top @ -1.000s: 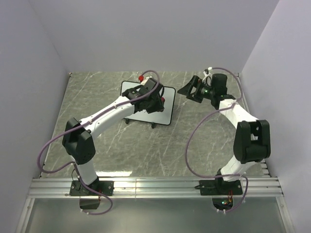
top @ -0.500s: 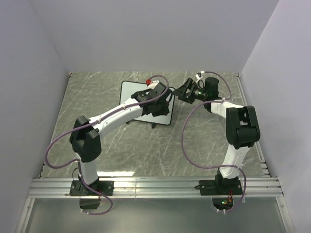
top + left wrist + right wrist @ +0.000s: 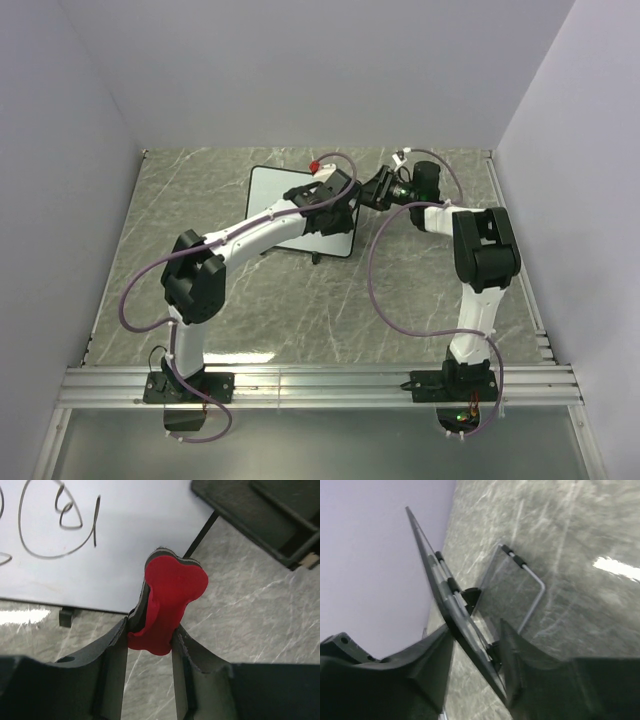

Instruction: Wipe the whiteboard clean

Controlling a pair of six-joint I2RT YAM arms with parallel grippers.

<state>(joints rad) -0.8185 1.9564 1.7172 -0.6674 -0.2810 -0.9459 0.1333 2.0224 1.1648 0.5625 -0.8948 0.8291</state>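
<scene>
Top view: whiteboard (image 3: pixel 272 200) upper centre, right half hidden under left arm (image 3: pixel 240 232); left gripper (image 3: pixel 150 629) clamps red eraser (image 3: pixel 172 592) at board's corner; right gripper (image 3: pixel 476 627) straddles board edge, grip unclear.

My left arm (image 3: pixel 250 226) and right arm (image 3: pixel 482 255) are built alike: white tubular links joined by chunky black joint housings, each rising from a black base plate, the left base (image 3: pixel 187 388) and the right base (image 3: pixel 455 385). A purple left cable (image 3: pixel 123 302) loops loosely along one arm and a purple right cable (image 3: pixel 370 270) along the other, and a small green light (image 3: pixel 459 413) glows just near of the right base. My left gripper (image 3: pixel 150 630) and right gripper (image 3: pixel 477 630) both end in matte black fingers with curved, flared inner faces.
</scene>
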